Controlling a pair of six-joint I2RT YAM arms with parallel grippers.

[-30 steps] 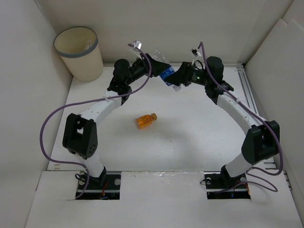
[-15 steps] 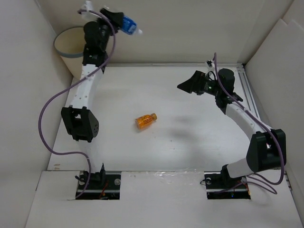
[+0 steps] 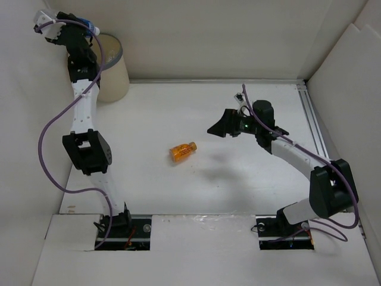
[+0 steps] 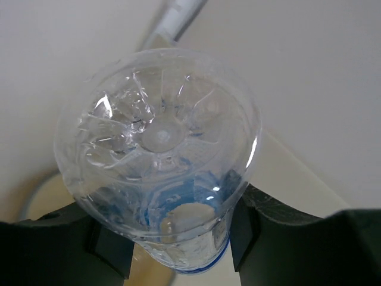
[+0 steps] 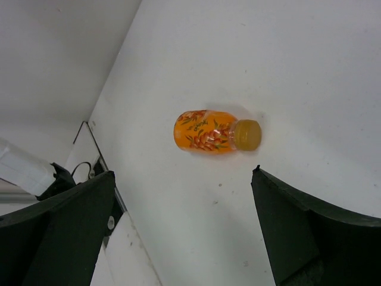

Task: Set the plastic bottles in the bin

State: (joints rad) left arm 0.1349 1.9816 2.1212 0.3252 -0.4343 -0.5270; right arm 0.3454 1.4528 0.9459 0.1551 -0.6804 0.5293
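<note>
Blue-labelled bottle (image 4: 158, 155) is hanging by the bin (image 3: 116, 74), awaiting release.
Left gripper (image 4: 178, 244) is pinching it between its jaws; right gripper (image 5: 183, 173) is gaping wide, the orange bottle (image 5: 217, 131) lying just ahead of its jaws, awaiting pickup.

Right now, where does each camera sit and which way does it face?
Top external: above and behind the arm bases, looking down on the table, bin, left arm, right arm.
Left wrist: high by the bin, looking past the left gripper at the base of the blue-labelled bottle it clamps.
Right wrist: over the table, looking down between the open right gripper's fingers at the orange bottle.
Shared: top and right wrist both show the orange bottle.
</note>
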